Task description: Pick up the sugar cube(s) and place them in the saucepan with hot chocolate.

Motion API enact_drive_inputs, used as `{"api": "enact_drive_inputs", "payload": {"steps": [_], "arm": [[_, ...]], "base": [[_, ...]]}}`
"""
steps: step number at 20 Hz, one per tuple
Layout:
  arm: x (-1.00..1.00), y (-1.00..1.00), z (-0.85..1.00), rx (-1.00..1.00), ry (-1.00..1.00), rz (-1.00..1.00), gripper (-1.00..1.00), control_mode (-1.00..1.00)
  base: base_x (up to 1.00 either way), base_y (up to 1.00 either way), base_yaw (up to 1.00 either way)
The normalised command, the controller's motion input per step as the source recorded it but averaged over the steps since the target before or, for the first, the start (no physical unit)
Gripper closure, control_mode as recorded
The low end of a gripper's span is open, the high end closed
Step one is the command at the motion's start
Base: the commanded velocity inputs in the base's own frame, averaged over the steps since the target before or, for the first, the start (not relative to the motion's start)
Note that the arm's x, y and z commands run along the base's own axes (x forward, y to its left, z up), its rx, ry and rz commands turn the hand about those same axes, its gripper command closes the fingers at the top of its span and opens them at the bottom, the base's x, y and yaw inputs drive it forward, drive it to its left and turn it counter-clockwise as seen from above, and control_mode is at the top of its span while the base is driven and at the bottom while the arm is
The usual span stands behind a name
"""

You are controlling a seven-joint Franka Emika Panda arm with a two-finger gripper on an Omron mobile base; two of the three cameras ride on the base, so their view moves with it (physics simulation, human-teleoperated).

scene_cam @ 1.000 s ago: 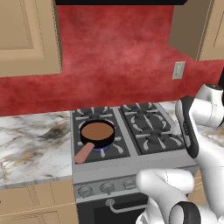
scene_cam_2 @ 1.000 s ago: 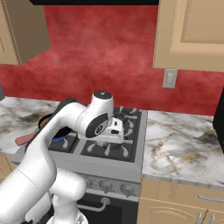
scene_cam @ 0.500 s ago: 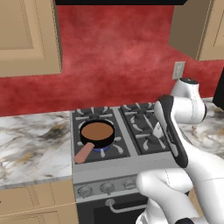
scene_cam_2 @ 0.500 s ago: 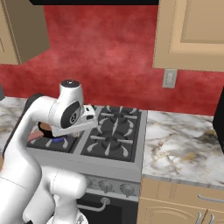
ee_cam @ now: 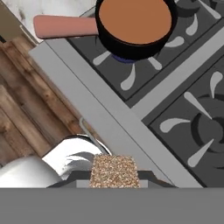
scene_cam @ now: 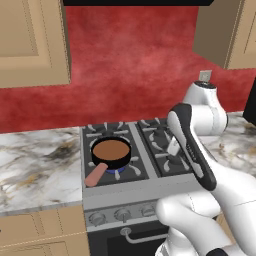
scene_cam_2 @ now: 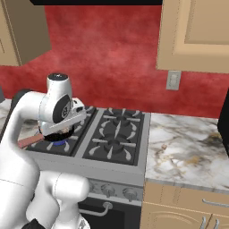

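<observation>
Sugar cube, brown and speckled, sat at the bottom of the hand view, clamped between the jaws of the gripper. It hung above the front edge of the stove, with the wooden floor visible below to one side.

Saucepan with hot chocolate: a small round black pan filled with brown liquid, standing on the front left burner of the stove. Its salmon-pink handle pointed toward the front edge of the stove and to the left. In the hand view the saucepan lay at the top of the picture, well apart from the cube, with a blue flame just showing beneath it.

In the left base view the white arm crossed over the right-hand burners. In the right base view the arm's wrist stood just in front of the saucepan and hid most of it. Marbled worktop flanked the stove on both sides, below a red back wall and tan cabinets.
</observation>
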Motion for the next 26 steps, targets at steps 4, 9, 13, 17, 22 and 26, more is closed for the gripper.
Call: {"api": "enact_drive_inputs", "payload": {"steps": [4,9,13,17,22,26], "arm": [[0.13,0.62,0.00,0.00,-0.10,0.08,1.00,-1.00],[0.42,0.71,0.00,0.00,-0.03,0.05,1.00,-1.00],[0.48,0.55,0.00,-0.04,0.00,0.00,1.00,-1.00],[0.42,0.34,0.00,-0.02,0.00,0.00,1.00,-1.00],[0.39,0.22,0.00,0.00,0.03,0.00,1.00,-1.00],[0.15,0.00,-0.05,0.00,0.04,0.00,1.00,-1.00]], "base": [[0.00,0.00,0.00],[0.00,0.00,0.00],[0.00,0.00,0.00],[0.00,0.00,0.00],[0.00,0.00,0.00],[0.00,0.00,0.00]]}}
